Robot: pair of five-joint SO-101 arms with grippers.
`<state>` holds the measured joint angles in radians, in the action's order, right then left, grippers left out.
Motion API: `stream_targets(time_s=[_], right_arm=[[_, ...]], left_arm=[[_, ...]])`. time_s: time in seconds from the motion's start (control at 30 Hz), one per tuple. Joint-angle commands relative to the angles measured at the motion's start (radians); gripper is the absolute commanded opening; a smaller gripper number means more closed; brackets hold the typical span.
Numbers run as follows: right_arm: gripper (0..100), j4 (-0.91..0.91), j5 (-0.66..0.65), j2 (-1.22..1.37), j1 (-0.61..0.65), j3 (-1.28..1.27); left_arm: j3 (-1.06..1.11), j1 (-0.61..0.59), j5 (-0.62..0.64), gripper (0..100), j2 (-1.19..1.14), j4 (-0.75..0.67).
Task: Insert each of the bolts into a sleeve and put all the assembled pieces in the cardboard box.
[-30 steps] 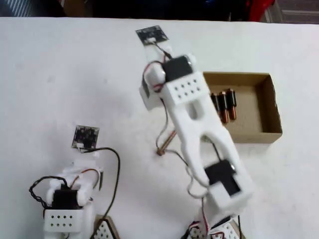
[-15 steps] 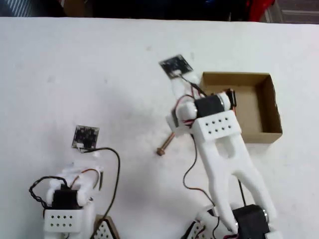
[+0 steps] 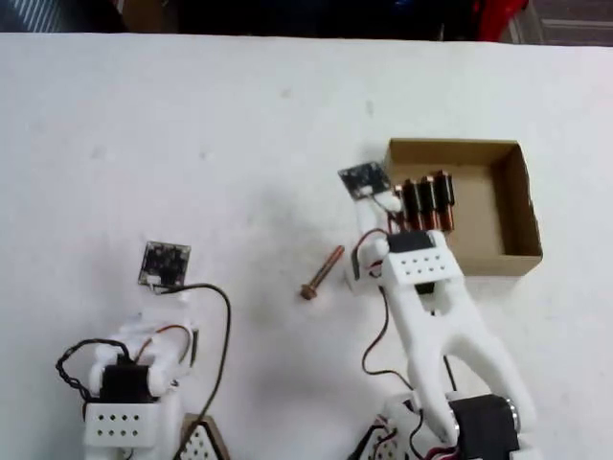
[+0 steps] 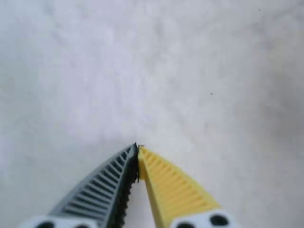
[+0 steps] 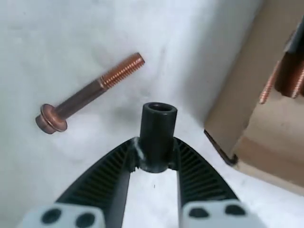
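Right gripper (image 5: 155, 149): I've got its jaws clamped on the sleeve (image 5: 159, 126), pinching the lower end so the open bore stays free and faces away from the wrist.
Sleeve: short black tube, matte, thick wall, round mouth. It sits between the ribbed jaw faces, raised just off the table (image 3: 192, 115).
Bolt (image 5: 88, 95): copper-coloured, lying flat on the table just beside the sleeve. Flanged head at one end, smooth shank, thread on the far end. The threaded tip points roughly toward the box, so I judge I've held the sleeve near it ready for mating.
Box (image 3: 455, 146): plain brown cardboard, open top, low walls, right next to my right gripper. One wall edge runs just beside the sleeve.
Assembled pieces (image 3: 428, 201): four black sleeves with copper ends, side by side against the box's near-left wall, resting on its floor.
Left gripper (image 4: 137, 152): jaws together, one grey and one yellow, ribbed tips touching, parked over bare table well away from the bolt.
Stage, my read: last loose bolt, last sleeve; the joining is not yet done.
Watch-out: the bolt is round and smooth, so it may roll if the sleeve nudges it off-axis.
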<state>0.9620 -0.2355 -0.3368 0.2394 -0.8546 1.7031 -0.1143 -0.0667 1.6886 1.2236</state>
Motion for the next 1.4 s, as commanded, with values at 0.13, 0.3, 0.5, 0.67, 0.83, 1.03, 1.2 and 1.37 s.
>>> stream_targets(time_s=[0.13,0.3,0.5,0.67,0.83,1.03,1.2,1.37], right_arm=[[4.1,-0.042,-0.063,0.008,-0.008,-0.025],[4.9,-0.099,-0.087,0.116,-0.013,-0.020],[16.4,-0.110,-0.087,0.136,-0.008,-0.018],[14.4,-0.105,-0.086,0.136,-0.008,0.018],[14.5,-0.111,-0.081,0.137,-0.008,0.021],[14.5,-0.170,-0.080,0.147,-0.008,0.021],[14.5,-0.197,-0.080,0.147,-0.010,0.021],[14.4,-0.203,-0.080,0.147,-0.008,0.021]], left_arm=[[-0.023,-0.005,-0.006,2,0.010,0.002],[-0.023,-0.005,-0.006,2,0.010,0.002],[-0.023,-0.005,-0.006,2,0.010,0.002],[-0.023,-0.005,-0.006,2,0.010,0.002],[-0.023,-0.005,-0.006,2,0.010,0.002],[-0.023,-0.005,-0.006,2,0.010,0.002],[-0.023,-0.005,-0.006,2,0.010,0.002],[-0.023,-0.005,-0.006,2,0.010,0.002]])
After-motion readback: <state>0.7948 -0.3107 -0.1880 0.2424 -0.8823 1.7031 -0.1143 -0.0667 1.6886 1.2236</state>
